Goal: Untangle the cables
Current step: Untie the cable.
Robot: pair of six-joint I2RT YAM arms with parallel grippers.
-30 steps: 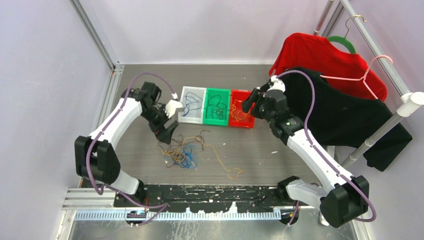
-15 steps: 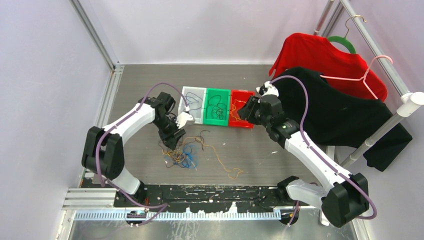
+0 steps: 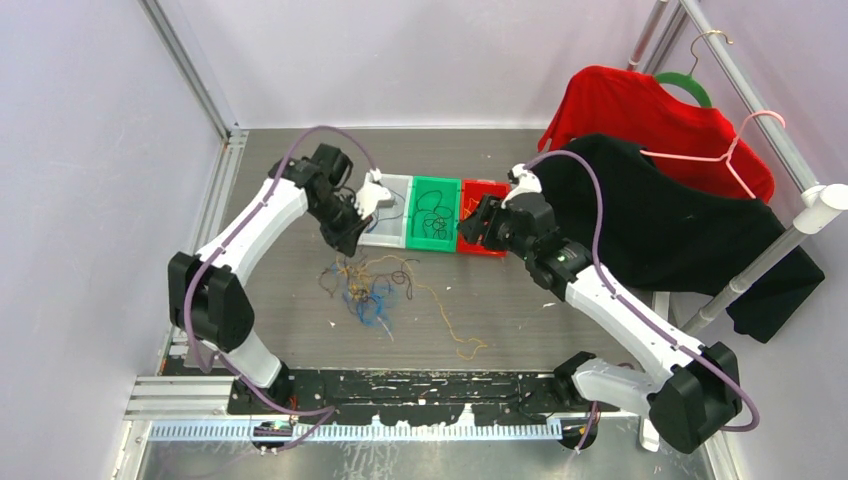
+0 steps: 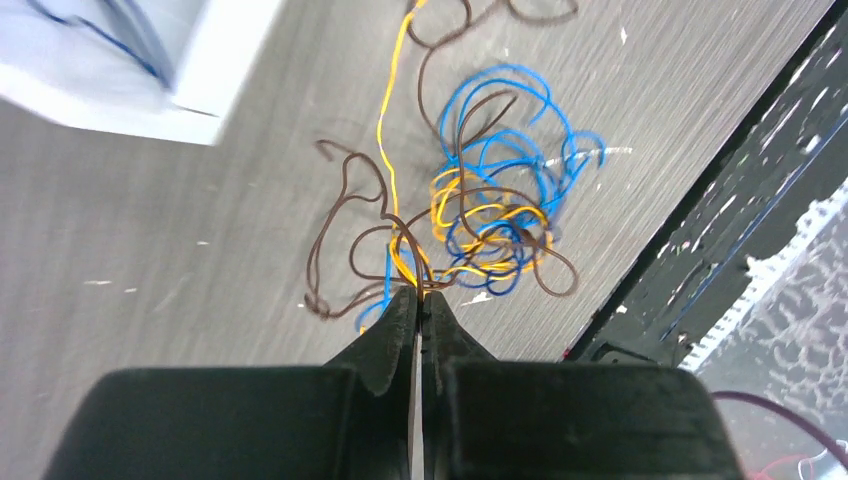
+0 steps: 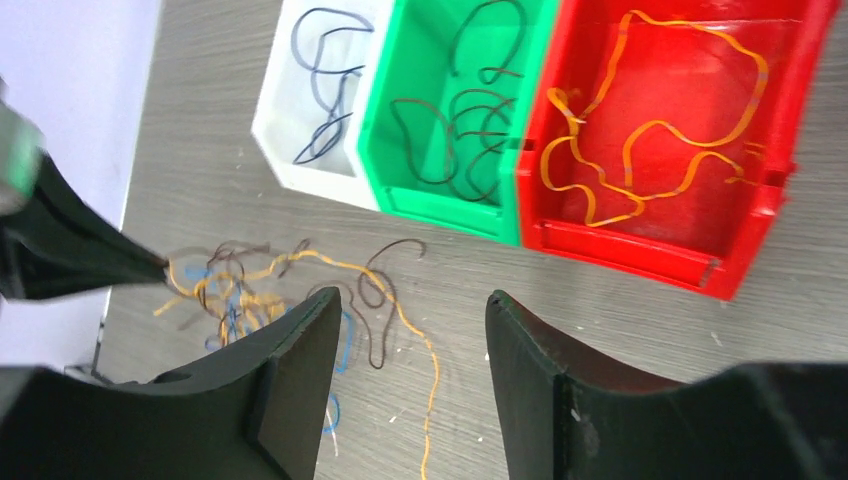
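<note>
Left claw (image 4: 418,296) pinched tight on thin tangled blue, orange-yellow and brown cables (image 4: 490,215) over the grey table (image 4: 150,250); right claw (image 5: 410,302) hangs apart near a red plastic bin (image 5: 700,265).

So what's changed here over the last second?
The left gripper dropped onto the cables, closed on some strands and pulled back toward the bins, dragging them along. The right gripper, open and empty, slid leftward above the bins. The bins themselves stayed put.

A tangle of cables (image 3: 372,290) (blue, orange, dark) lies on the tabletop (image 3: 560,330). The left claw (image 3: 343,243) hangs at its far edge, and the right claw (image 3: 468,232) is over the red bin (image 3: 482,190).
</note>
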